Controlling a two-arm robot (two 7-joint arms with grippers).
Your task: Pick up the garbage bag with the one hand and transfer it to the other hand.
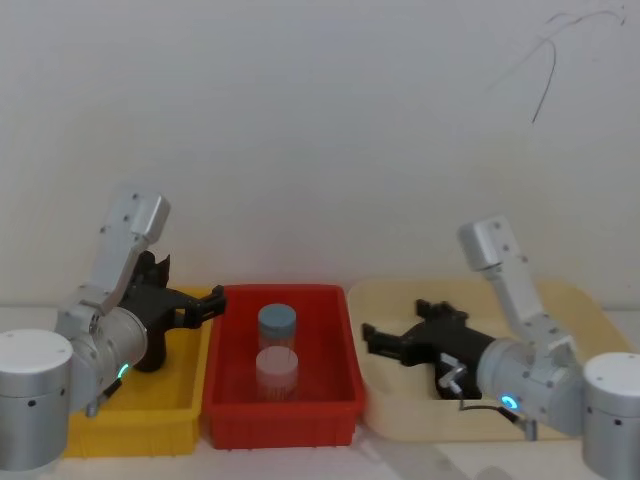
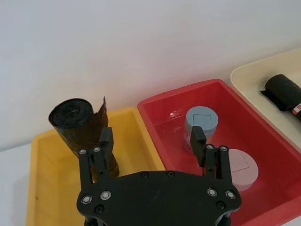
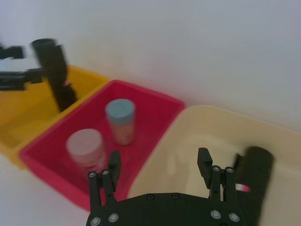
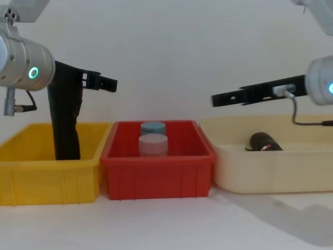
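plain white wall [image 1: 320, 120] behind, white tabletop [image 4: 156, 224] below. left gripper [image 2: 151, 134], on the green-ringed arm, held level above the yellow bin [image 4: 47, 182], fingers spread wide with nothing between them, tips aimed across toward the red bin [image 4: 156, 179]. just outside one finger and slightly beyond it: the garbage bag [image 2: 75, 129], a black roll standing upright on the yellow bin's floor, a loose flap of plastic peeling off near its top. touching or merely close, hard to say from these views; not enclosed by the jaws in any case. upright pose probably helpful, leaving the upper half proud of the bin wall for a sideways pinch. judged as the approach stage of the pick, with sideways alignment left to do before closing.

further out, in the red bin, a blue-lidded jar [image 1: 277, 322] behind a pink-lidded jar [image 1: 277, 365], both bystanders and worth avoiding on any carry over them. across that bin, right gripper [image 1: 370, 340], on the blue-ringed arm, likewise spread apart and empty, hovering level above the cream tray [image 4: 270, 172] and pointed back at its partner, seemingly posed to receive over the middle. beneath it, lying on its side in the tray, a second black roll [image 4: 263, 141] with a red-and-white label band, untouched. main risks: the loose flap snagging, or the upright roll tipping under a glancing finger.
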